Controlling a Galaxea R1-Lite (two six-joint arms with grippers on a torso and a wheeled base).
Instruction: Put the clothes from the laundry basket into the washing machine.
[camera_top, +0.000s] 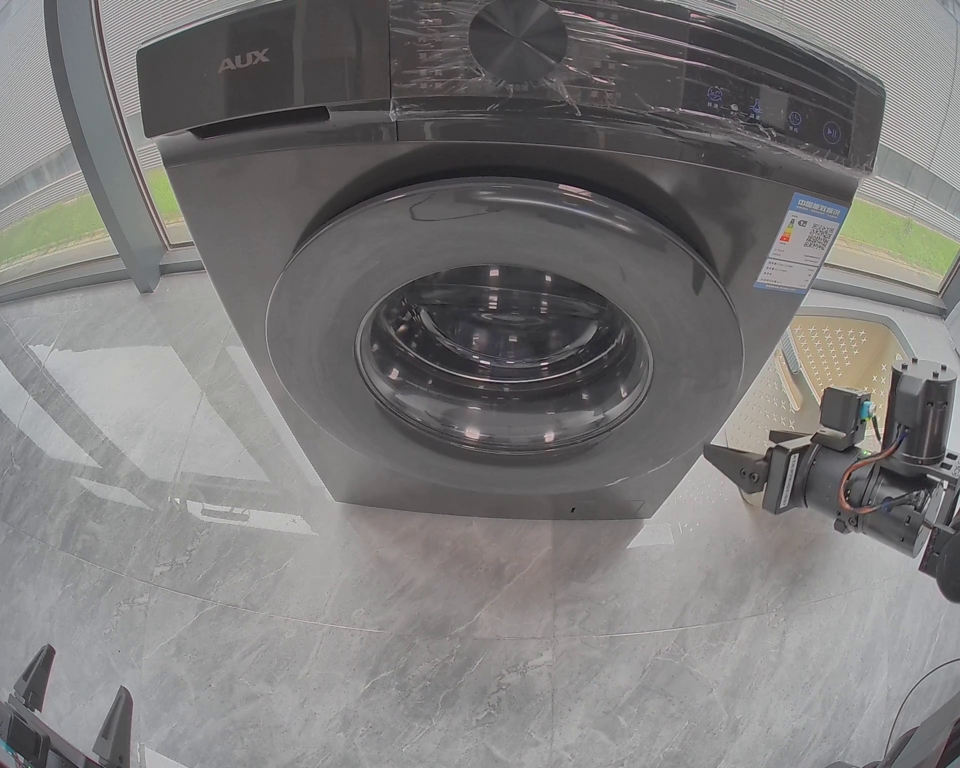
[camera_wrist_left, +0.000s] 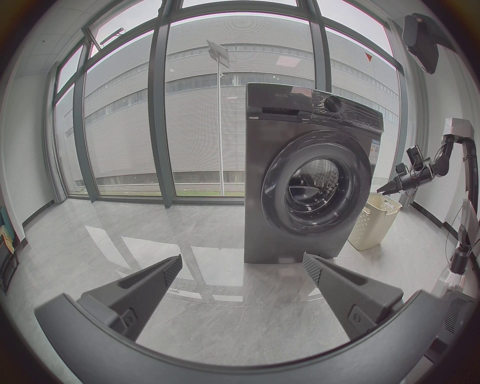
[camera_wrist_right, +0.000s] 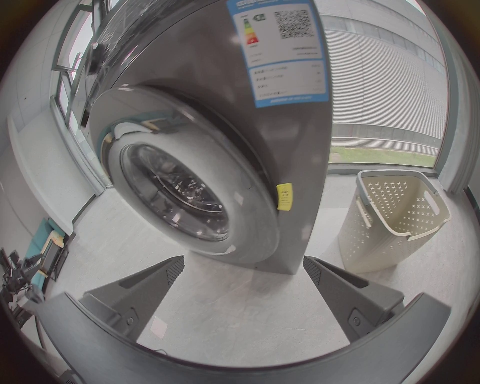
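Parted fingers of the left gripper (camera_top: 80, 680) are hanging low, well apart from the washing machine (camera_top: 255, 225), whose door (camera_top: 690, 330) is sitting shut. Nearer the task's load, the right gripper (camera_top: 725, 462), jaws also apart, is hovering just before the upright laundry basket (camera_top: 835, 360) beside the machine's right flank.

You were working in what looked like a bare test or demonstration room. The washing machine (camera_wrist_left: 310, 180) stood free on a polished grey stone floor (camera_top: 400, 620), with plastic film (camera_top: 620, 70) over its control panel and an energy label (camera_top: 800, 243) on its front. Tall floor-to-ceiling windows (camera_wrist_left: 125, 110) behind it faced a large louvred building (camera_wrist_left: 200, 130) across a strip of grass.
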